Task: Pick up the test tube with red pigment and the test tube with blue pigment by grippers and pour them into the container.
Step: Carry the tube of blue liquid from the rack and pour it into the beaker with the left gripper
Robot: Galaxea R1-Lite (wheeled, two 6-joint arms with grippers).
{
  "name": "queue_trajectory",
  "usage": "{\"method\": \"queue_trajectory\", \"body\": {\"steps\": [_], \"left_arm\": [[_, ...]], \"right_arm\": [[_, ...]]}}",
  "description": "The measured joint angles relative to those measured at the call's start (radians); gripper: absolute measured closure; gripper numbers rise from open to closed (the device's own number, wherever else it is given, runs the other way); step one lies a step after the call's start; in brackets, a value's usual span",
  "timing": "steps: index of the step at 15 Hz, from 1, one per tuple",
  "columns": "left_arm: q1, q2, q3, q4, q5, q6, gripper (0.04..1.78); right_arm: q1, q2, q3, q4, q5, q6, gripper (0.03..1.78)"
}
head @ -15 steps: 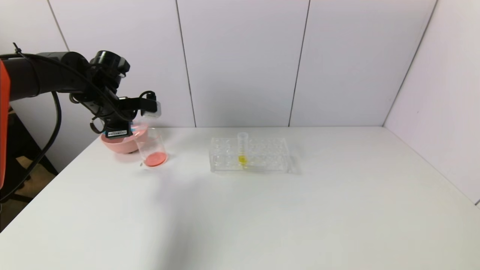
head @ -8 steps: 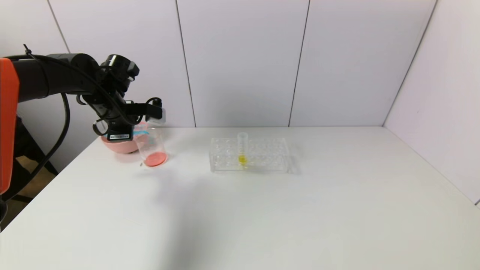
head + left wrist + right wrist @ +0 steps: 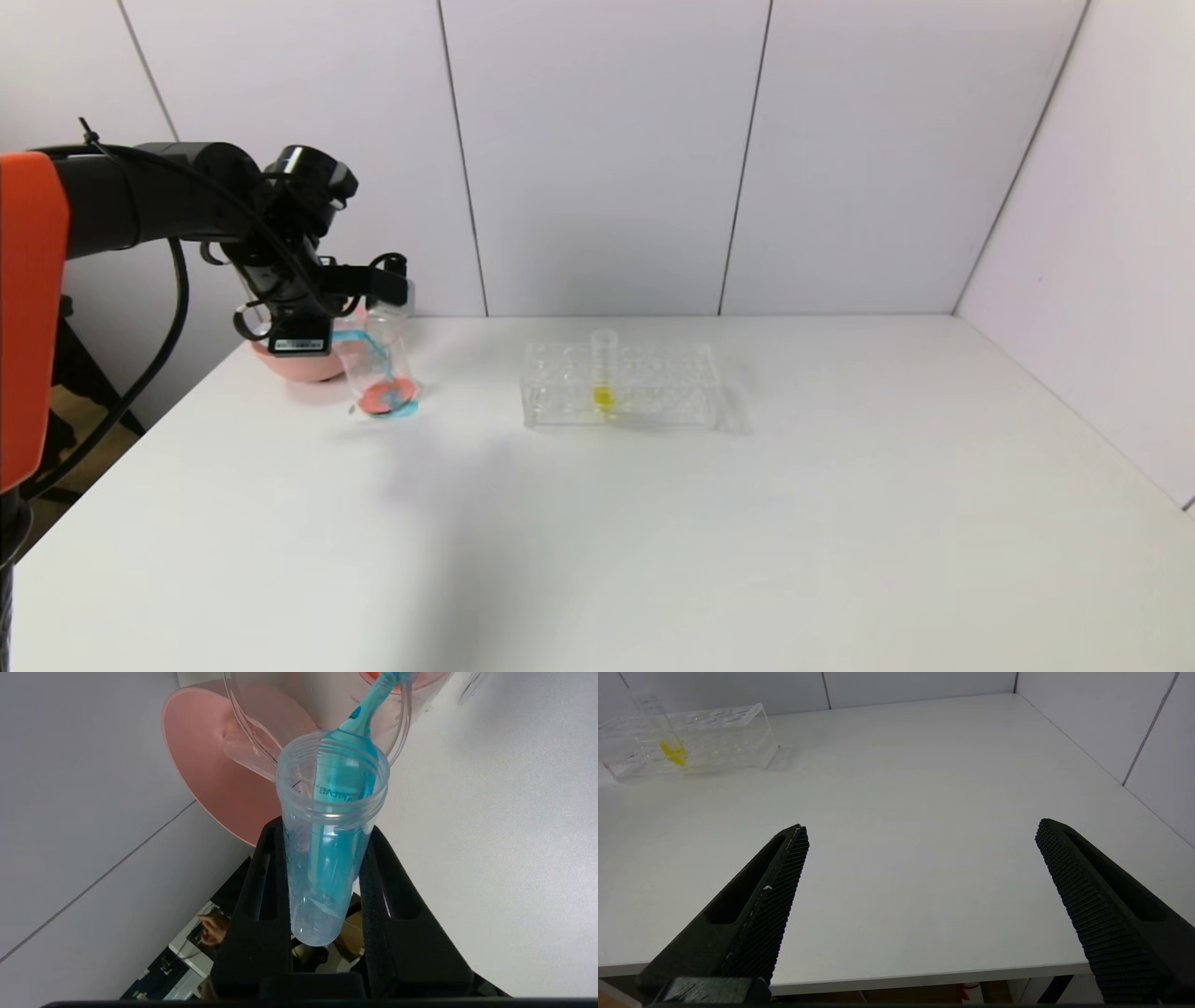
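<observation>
The test tube with blue pigment (image 3: 329,858) is a slim clear tube with a threaded open mouth and faint printed lettering on its wall. A band of bright blue liquid runs along its inside and leaves the lip as a thin stream. The left gripper (image 3: 327,872) pinches this tube between its two black fingers, tipped over so that the mouth points into the container (image 3: 376,369).

The container is a small straight-sided clear beaker. It stands just in front of the pink bowl (image 3: 299,359), and its floor holds a disc of orange-red liquid with blue spreading along one edge. The blue stream slants down inside it.

The head view shows the left gripper (image 3: 359,285) held above the beaker's rim, and the clear rack (image 3: 621,385) well apart from the beaker, to its right, with a yellow-liquid tube (image 3: 603,371) upright in it. The tube in the claw is hard to make out there. The left wrist view best shows the grip, the tube's mouth and the liquid crossing into the beaker.

The right gripper (image 3: 924,868) appears only in its own wrist view: fingers spread wide, nothing between them, hanging over the table's (image 3: 901,788) near edge, far from the rack (image 3: 691,742).
</observation>
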Motion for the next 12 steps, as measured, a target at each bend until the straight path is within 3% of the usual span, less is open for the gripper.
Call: {"method": "queue_trajectory", "body": {"steps": [12], "left_arm": [[-0.001,0.02,0.0,-0.022,0.091,0.029,1.38]], "right_arm": [[0.0,0.0,0.0,0.0,0.0,0.0,0.04]]}}
